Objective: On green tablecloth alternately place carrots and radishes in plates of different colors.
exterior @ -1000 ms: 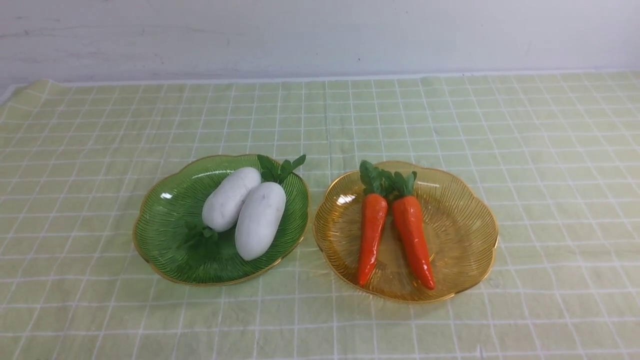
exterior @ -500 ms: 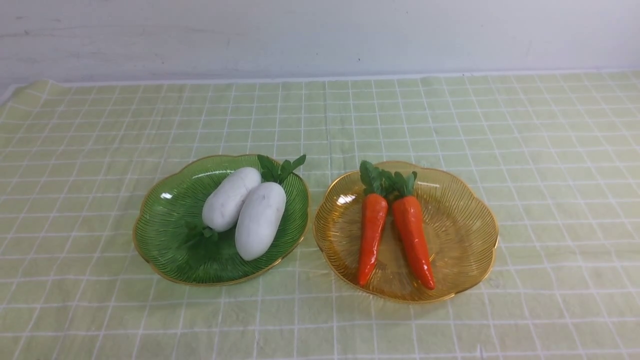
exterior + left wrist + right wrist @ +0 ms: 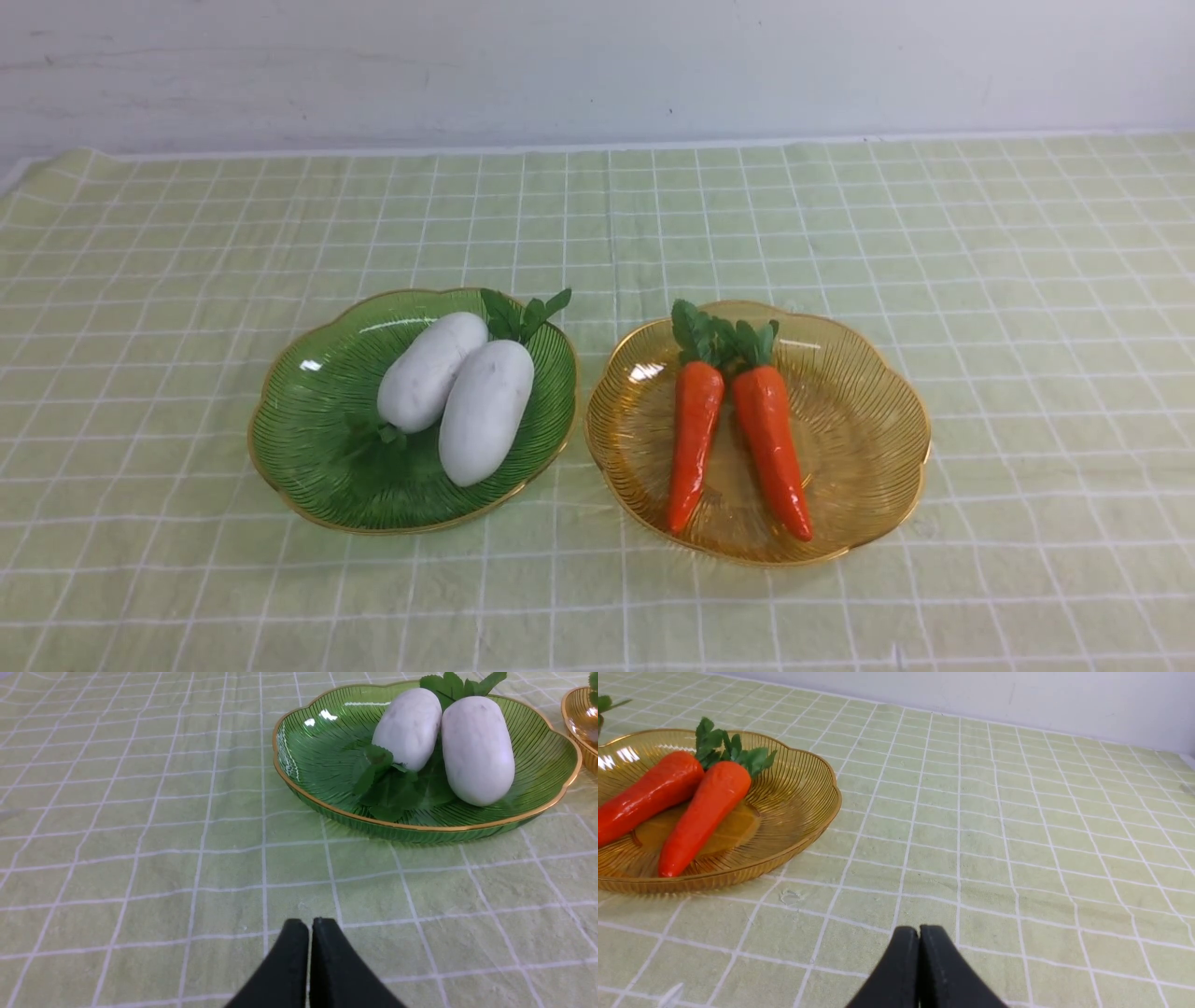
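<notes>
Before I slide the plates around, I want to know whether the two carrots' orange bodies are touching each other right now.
Apart: the front view shows a strip of amber plate between the carrots' bodies.

Left gripper: pair of dark fingers seen, near-black, tapered towards tips, blunt-ended; right gripper: matching pair seen, dark, smooth-looking, narrowed towards tips; markings, screws, cables: none made out on either.

Across the front view's 3 pictures, nothing has visibly changed between the earlier 2 and now.
</notes>
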